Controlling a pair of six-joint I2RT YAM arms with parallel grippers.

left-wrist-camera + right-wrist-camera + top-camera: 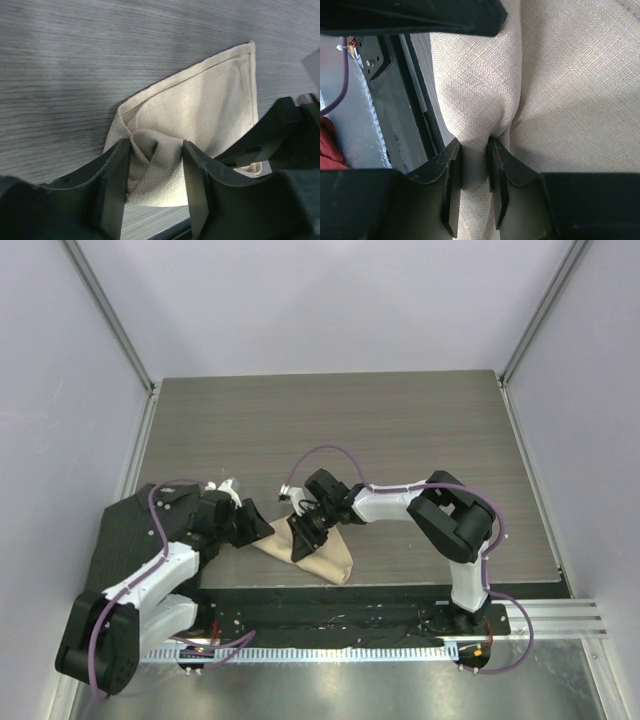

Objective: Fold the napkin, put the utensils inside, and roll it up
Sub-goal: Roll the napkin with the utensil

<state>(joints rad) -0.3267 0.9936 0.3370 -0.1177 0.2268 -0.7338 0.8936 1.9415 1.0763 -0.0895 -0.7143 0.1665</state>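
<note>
Folding step: right gripper (pixel 475 146) pinches a ridge of the napkin (pixel 320 558) at the table (pixel 400 430)'s near edge; left gripper (pixel 156 150) straddles a bunched corner, grip unclear. Next: lay the fold flat.

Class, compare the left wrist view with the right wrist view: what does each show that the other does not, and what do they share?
Only the left wrist view: the napkin as a folded shape with a stitched hem, lying on the wood-grain table, and a loose bunch of cloth inside the left pincer. Only the right wrist view: the right pincer pinching a narrow ridge of cloth, plus a purple cable and something red beyond the table's edge. Both: the beige napkin, with cloth between that camera's own fingers.
</note>
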